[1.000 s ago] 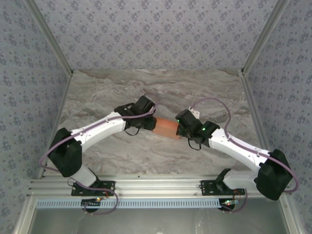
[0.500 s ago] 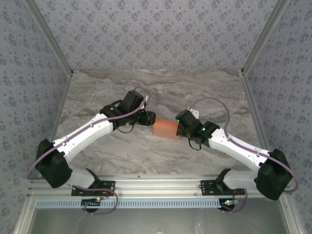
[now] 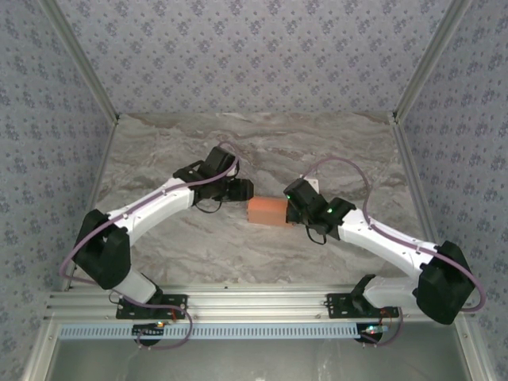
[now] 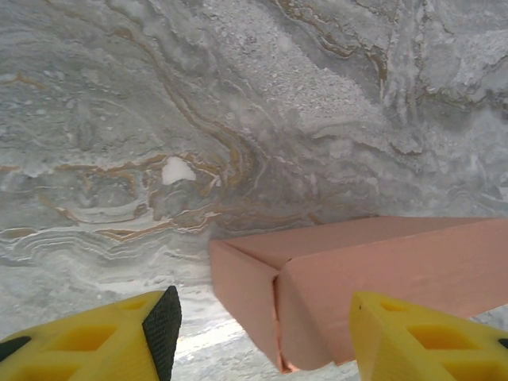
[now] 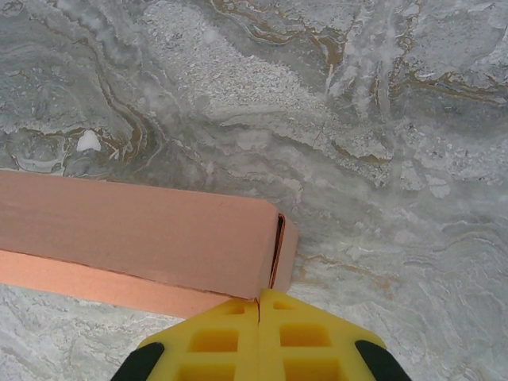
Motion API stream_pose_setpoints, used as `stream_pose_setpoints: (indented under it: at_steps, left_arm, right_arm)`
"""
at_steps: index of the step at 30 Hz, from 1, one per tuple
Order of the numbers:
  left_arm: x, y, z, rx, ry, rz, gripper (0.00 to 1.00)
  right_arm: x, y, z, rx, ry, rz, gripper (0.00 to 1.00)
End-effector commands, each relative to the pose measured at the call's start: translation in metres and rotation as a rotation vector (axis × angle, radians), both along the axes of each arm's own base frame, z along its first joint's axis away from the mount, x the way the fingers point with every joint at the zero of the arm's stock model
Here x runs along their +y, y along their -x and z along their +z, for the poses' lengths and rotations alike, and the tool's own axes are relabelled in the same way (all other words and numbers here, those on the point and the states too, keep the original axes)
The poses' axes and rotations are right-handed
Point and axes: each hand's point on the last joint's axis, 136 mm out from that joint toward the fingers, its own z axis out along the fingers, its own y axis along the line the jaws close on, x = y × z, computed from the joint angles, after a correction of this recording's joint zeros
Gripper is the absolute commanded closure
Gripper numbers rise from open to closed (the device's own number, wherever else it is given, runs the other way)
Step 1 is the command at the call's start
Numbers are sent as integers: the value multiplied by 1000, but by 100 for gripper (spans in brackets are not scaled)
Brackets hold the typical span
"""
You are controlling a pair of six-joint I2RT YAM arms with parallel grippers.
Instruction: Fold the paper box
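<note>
Marbled tabletop (image 3: 159, 151) is carrying the paper box (image 3: 267, 211) at centre. The left gripper (image 3: 240, 190), jaws apart, is flanking its 10 o'clock end, and the right gripper (image 5: 259, 317), fingers pressed together, is touching its 3 o'clock end. With nothing holding it, the end flap (image 5: 286, 242) is risking springing open.

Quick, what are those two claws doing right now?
Left gripper: open, holding nothing.
Right gripper: shut, tips at the orange-salmon card box's end.

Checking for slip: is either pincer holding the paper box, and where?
Left pincer stands open at one end of the paper box, gripping nothing. Right pincer is shut at the other end's corner; a pinched edge cannot be told.
</note>
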Motion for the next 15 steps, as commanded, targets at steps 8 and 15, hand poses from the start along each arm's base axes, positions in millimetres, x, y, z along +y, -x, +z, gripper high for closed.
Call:
stream_pose_setpoints:
  at_steps: [8,15]
  left_arm:
    - [-1,18,-41,106,21,-9,43]
    - [7,23,-60,127,-15,4,43]
  right_arm:
    - [-2,8,-15,40,46,24,94]
    - [-3,8,-10,35,46,24,81]
